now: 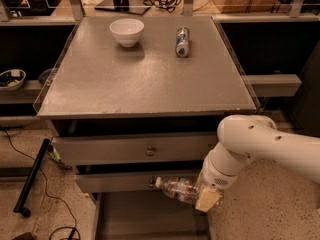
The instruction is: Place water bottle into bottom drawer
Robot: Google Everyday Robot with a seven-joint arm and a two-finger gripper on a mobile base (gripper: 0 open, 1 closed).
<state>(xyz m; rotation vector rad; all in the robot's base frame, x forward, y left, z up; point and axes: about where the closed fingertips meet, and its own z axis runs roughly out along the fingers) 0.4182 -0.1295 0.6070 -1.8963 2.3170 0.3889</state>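
Got water bottle (175,189) pinched base-end in gripper (204,200), cap toward 9 o'clock, over bottom drawer (145,221). Looks light, crushable, so gentle squeeze.

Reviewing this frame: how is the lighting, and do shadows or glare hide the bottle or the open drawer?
Camera view: the light is warm and dim. The tabletop is evenly lit with no strong glare, and the bowl throws a soft shadow forward. The bottom drawer sits in shade but its floor is readable. The gripper, at lower right, holds the water bottle just above it, with faint highlights on the plastic.
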